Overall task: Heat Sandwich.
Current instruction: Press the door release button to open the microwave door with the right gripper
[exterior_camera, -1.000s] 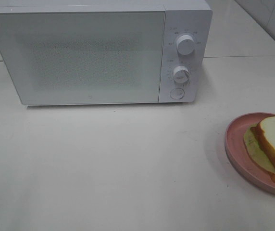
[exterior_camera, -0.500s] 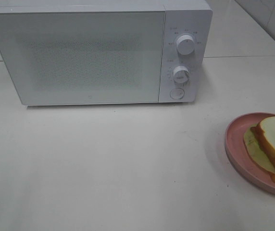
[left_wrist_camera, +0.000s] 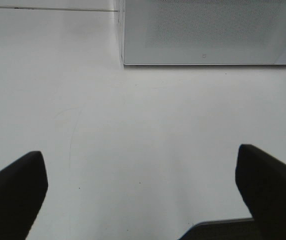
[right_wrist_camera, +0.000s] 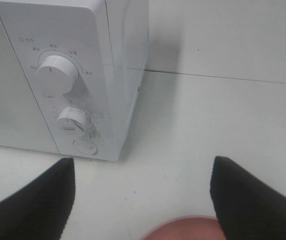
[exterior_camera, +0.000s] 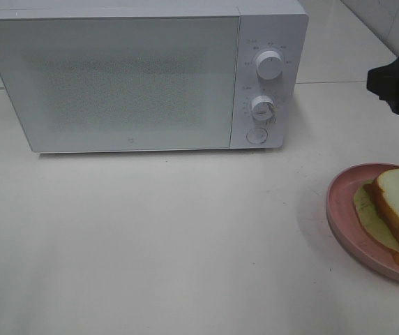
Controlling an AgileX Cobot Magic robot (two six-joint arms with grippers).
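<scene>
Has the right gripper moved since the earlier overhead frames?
Yes. The right gripper has entered from the right edge, now beyond the pink plate and right of the microwave; earlier it was out of view.

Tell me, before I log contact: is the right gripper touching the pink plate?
Apart. The exterior high view shows bare table between the right gripper and the pink plate.

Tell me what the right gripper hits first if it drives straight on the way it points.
Likely the bare table beside the microwave; the open right gripper aims past its knob-side corner. The pink plate rim lies near the fingertips, so depth is unsure.
</scene>
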